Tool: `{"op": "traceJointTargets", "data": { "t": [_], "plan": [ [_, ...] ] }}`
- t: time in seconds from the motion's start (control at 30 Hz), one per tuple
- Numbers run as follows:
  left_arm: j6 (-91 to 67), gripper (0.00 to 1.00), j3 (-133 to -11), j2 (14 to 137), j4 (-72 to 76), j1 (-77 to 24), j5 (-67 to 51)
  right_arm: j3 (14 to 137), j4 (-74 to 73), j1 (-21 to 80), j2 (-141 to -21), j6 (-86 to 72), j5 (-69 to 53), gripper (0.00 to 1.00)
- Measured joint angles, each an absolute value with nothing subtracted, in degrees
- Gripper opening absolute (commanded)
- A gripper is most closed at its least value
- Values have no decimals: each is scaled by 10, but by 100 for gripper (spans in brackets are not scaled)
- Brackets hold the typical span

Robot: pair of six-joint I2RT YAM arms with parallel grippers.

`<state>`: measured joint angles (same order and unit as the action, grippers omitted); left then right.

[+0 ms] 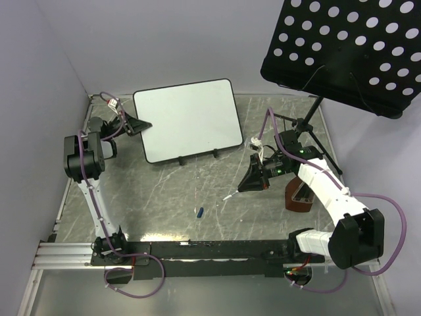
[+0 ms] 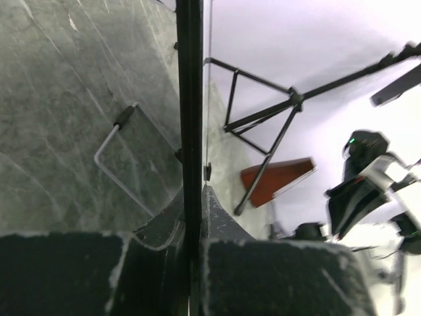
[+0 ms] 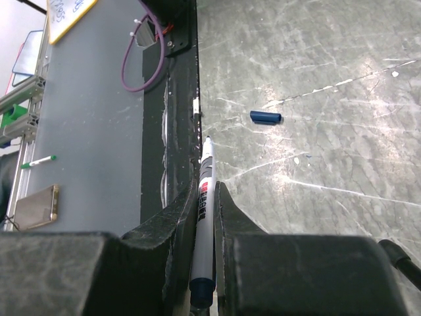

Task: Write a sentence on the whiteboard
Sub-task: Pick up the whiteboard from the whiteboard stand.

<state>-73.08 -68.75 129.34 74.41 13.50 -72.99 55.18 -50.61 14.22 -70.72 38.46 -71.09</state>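
Note:
The whiteboard (image 1: 187, 122) stands propped on its small feet at the back of the table, its white face blank; no sentence shows on it. My left gripper (image 1: 141, 125) is at the board's left edge. In the left wrist view the board's black rim (image 2: 191, 79) runs edge-on between the jaws, and the left gripper (image 2: 192, 197) is shut on it. My right gripper (image 1: 253, 181) hovers right of centre, shut on a white marker (image 3: 208, 158) with its tip (image 1: 227, 196) uncapped and pointing down-left.
A blue marker cap (image 1: 199, 212) lies on the table near the front. A black perforated music-stand panel (image 1: 348, 49) overhangs the back right, its tripod (image 1: 306, 125) beside the board. A red-brown object (image 1: 299, 197) sits by the right arm.

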Motion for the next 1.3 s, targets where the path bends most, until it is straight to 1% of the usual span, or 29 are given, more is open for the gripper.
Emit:
{"op": "traceJointTargets", "data": {
  "t": [0.17,0.27,0.37,0.63,0.73,1.03,1.17,1.3],
  "plan": [
    [-795,1,-698,1293,743,135,-721,552,-507,142,-707,385,-711,0],
    [-802,1,-702,1293,742,135,-721,552,-507,142,-707,385,-711,0],
    [-780,1,-699,1282,733,135,-721,552,-507,142,-707,385,-711,0],
    [-618,1,-658,1180,717,135,-722,552,-508,142,-707,386,-711,0],
    [-615,1,-658,1168,720,135,-720,552,-508,142,-707,386,-711,0],
    [-712,1,-672,1176,713,134,-702,552,-509,142,-707,386,-711,0],
    [-690,1,-671,1161,707,129,-691,552,-510,142,-707,387,-711,0],
    [-620,1,-641,1104,692,120,-681,552,-512,142,-707,388,-711,0]
  ]
}}
